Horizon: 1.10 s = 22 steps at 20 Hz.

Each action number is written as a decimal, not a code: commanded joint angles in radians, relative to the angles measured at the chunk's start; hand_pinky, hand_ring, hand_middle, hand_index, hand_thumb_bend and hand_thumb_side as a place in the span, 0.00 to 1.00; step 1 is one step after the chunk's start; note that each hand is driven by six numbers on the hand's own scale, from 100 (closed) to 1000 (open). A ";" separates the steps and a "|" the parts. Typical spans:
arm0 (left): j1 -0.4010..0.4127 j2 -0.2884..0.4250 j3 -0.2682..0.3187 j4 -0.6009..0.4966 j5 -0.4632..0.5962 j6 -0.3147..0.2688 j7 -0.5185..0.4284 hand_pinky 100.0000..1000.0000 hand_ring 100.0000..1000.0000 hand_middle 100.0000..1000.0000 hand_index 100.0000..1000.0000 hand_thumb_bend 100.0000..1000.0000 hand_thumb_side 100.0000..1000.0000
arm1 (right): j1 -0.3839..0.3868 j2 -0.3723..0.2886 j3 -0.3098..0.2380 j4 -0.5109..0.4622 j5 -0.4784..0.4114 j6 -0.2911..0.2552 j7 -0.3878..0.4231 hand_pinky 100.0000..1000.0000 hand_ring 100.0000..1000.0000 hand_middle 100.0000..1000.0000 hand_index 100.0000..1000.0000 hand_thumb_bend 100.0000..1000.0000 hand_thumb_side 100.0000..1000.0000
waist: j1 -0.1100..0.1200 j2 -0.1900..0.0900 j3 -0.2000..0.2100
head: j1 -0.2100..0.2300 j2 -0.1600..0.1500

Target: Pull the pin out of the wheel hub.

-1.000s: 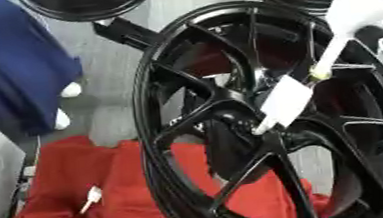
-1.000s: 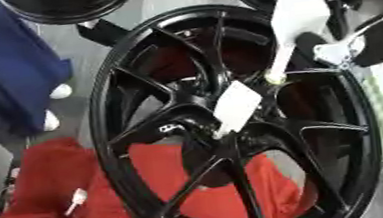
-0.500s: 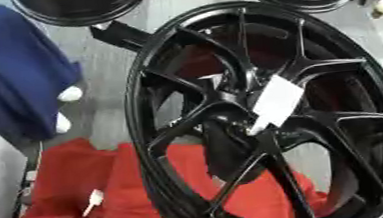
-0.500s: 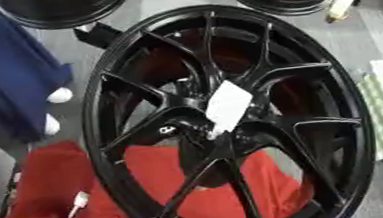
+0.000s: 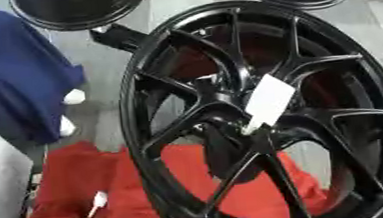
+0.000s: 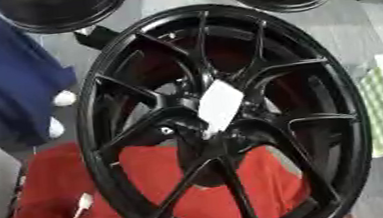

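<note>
Now neither hand visible, so hand state unknown. Black wheel hub [image 5: 266, 119] over red cloth [image 5: 71, 193]; white pin [image 5: 267, 101] at centre.

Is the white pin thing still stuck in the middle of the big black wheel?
In. The white pin sits with its narrow end at the hub of the black wheel, and no hand holds it.

White-handled pin [image 5: 267, 102] sits in the black wheel's [image 6: 335, 117] hub.

Grey floor [image 6: 371, 23] – red cloth [image 5: 71, 193] and blue cloth [image 5: 8, 78] spread over it
</note>
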<state>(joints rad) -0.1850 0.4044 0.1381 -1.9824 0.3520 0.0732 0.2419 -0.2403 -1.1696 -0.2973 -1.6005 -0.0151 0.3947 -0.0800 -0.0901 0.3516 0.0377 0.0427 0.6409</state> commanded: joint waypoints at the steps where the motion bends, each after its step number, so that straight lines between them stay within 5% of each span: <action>1: -0.001 0.008 0.014 -0.018 -0.004 -0.002 0.007 0.79 0.75 0.67 0.80 0.04 0.59 | 0.022 -0.001 -0.066 0.095 0.051 -0.018 -0.033 0.61 0.53 0.43 0.49 0.00 0.00 | 0.004 -0.016 -0.005 | 0.007 0.002; 2: -0.001 0.007 0.014 -0.018 -0.004 -0.002 0.008 0.79 0.75 0.67 0.80 0.04 0.59 | 0.031 0.007 -0.077 0.121 0.061 -0.018 -0.036 0.65 0.58 0.51 0.57 0.00 0.00 | 0.005 -0.015 -0.006 | 0.007 0.002; 3: -0.001 0.006 0.014 -0.018 -0.003 -0.002 0.008 0.79 0.75 0.67 0.80 0.04 0.59 | 0.038 0.014 -0.084 0.143 0.064 -0.019 -0.035 0.73 0.75 0.76 0.78 0.00 0.00 | 0.006 -0.015 -0.006 | 0.007 0.002; 5: -0.002 0.006 0.013 -0.018 -0.003 -0.001 0.008 0.79 0.75 0.67 0.80 0.04 0.59 | 0.048 0.027 -0.096 0.176 0.058 -0.032 -0.021 0.77 0.83 0.86 0.86 0.00 0.00 | 0.007 -0.015 -0.007 | 0.007 0.001; 14: -0.001 0.003 0.013 -0.018 -0.002 -0.002 0.006 0.79 0.75 0.67 0.81 0.04 0.59 | 0.051 0.048 -0.110 0.196 0.013 -0.075 -0.079 0.76 0.83 0.86 0.86 0.04 0.00 | 0.017 -0.016 -0.006 | 0.005 0.003; 22: -0.002 -0.001 0.011 -0.018 0.000 -0.001 0.002 0.79 0.75 0.67 0.81 0.04 0.59 | 0.037 0.058 -0.091 0.140 0.032 -0.034 -0.121 0.76 0.84 0.87 0.85 0.04 0.00 | 0.024 -0.015 -0.003 | 0.000 0.001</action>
<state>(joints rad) -0.1837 0.3957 0.1405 -1.9824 0.3521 0.0730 0.2457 -0.1938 -1.0775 -0.3794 -1.4403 0.0088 0.3529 -0.1934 -0.0686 0.3517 0.0363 0.0447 0.6409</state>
